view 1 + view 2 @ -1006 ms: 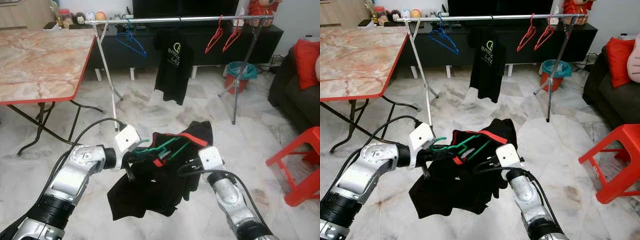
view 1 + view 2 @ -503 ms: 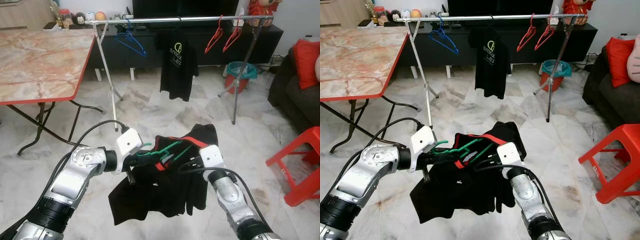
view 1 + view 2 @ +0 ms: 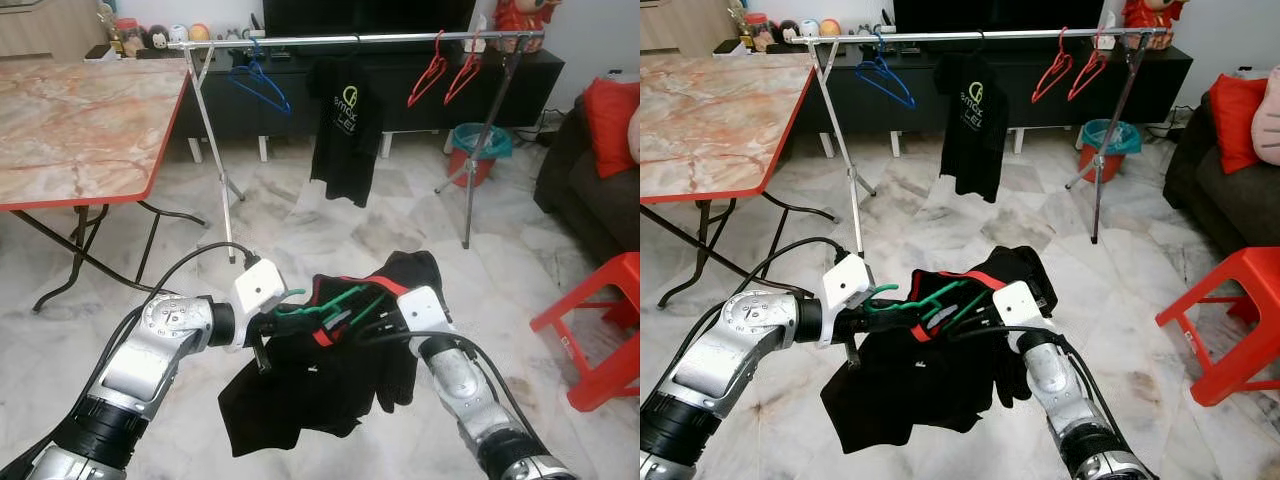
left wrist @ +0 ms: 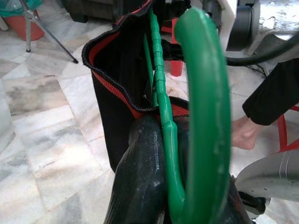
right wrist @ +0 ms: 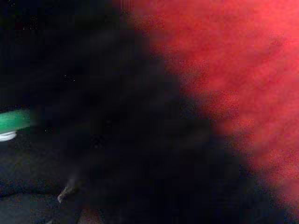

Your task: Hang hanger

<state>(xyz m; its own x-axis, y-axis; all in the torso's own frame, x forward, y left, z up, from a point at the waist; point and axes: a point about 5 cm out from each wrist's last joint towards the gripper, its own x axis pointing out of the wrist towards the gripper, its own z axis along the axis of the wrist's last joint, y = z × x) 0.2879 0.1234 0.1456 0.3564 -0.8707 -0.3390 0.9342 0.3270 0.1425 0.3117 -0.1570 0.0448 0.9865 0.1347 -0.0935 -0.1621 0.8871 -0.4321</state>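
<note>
A green hanger (image 3: 332, 304) sits inside the red-trimmed collar of a black garment (image 3: 310, 390), held up at knee height before me. My left gripper (image 3: 266, 322) is shut on the hanger's hook end (image 4: 201, 116), with one black finger (image 4: 140, 177) pressed beside it. My right gripper (image 3: 378, 318) is buried in the bunched collar on the other side, shut on the cloth (image 5: 140, 140), and its tips are hidden. The metal clothes rail (image 3: 360, 40) stands further ahead across the room.
On the rail hang a blue hanger (image 3: 262, 82), a black T-shirt (image 3: 345, 130) and two red hangers (image 3: 432, 68). A marble table (image 3: 70, 130) stands left, a red stool (image 3: 600, 320) and a dark sofa (image 3: 590, 170) right. A person's foot (image 4: 245, 133) is close by.
Both arms have moved the garment slightly, keeping it at about the same height. The T-shirt on the rail keeps swinging and turning.
</note>
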